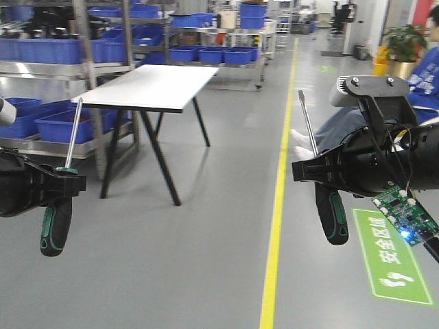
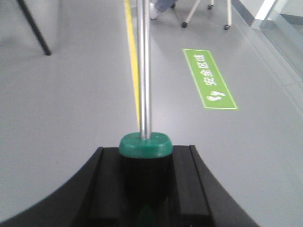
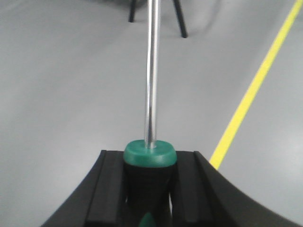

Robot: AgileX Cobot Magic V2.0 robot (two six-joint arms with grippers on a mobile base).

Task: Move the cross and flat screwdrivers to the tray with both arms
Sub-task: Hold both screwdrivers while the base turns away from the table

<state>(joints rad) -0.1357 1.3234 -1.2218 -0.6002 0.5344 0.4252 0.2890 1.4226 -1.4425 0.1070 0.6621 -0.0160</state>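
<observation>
- Front view first: the left gripper (image 1: 68, 181) is clamping down on the left screwdriver (image 1: 55, 226) right where shaft meets handle. The greener handle is hanging below the jaws and the steel shaft is poking up, leaning a touch right.
- The right gripper (image 1: 312, 171) is doing the mirror version with the right screwdriver (image 1: 333, 218): darker handle dangling, shaft leaning slightly left. Both tools are hanging in the air over grey floor, well apart, one on each side of the yellow floor line (image 1: 278, 205).
- The tray isn't showing up here at all, only a white table (image 1: 154, 86) ahead and blue bins (image 1: 219, 55) on racks. So I can't tell which way it lies or which arm is nearer.
- Left wrist view: the left gripper (image 2: 146, 168) is squeezing the handle from both sides just under the green collar, and the left screwdriver (image 2: 145, 71) is running straight up the frame. There's floor and a green floor sign (image 2: 209, 80), no tray.
- Right wrist view: same deal, the right gripper (image 3: 149, 177) is pinching the right screwdriver (image 3: 151, 85). No tray here either.
- My guess: both long axes are sitting near upright, so each needs tipping flat for a shallow tray. The tips are too small to tell cross from flat.
</observation>
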